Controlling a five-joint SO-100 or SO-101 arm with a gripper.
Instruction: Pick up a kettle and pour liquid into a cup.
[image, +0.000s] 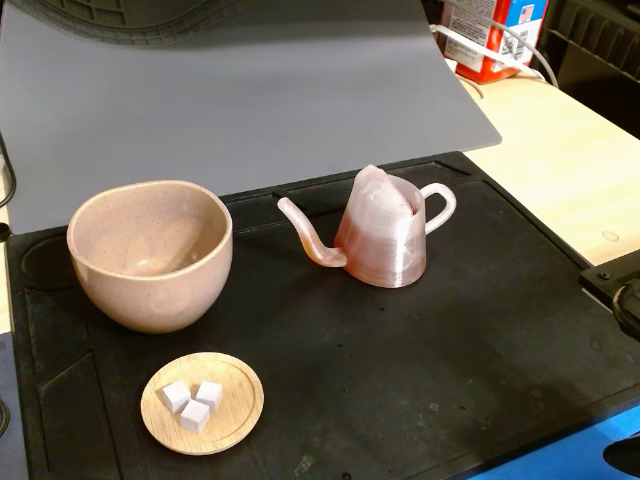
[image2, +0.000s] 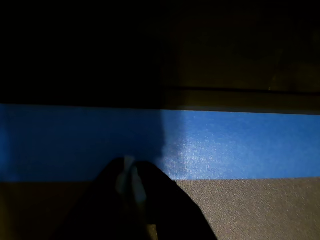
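The pink ribbed kettle (image: 384, 232) is standing upright on the black work mat (image: 420, 380), right of centre in the fixed view, with nothing touching it. Its long thin spout (image: 308, 236) is reaching left toward the speckled beige cup (image: 150, 254), which is sitting well apart from it at the mat's left side; its small loop handle (image: 440, 208) is sticking out the opposite way, to the right. So the kettle's long axis is running left to right, spout already aimed at the cup.

The arm itself isn't showing in the fixed view. In the wrist view the gripper (image2: 131, 182) is looking down at a blue strip (image2: 240, 145) and a dark surface, its two dark fingers appearing pressed together with no gap and nothing between them. A wooden dish (image: 203, 403) of white cubes (image: 194, 402) is lying in front of the cup.

Judging by this, the handle side is the one to approach from.
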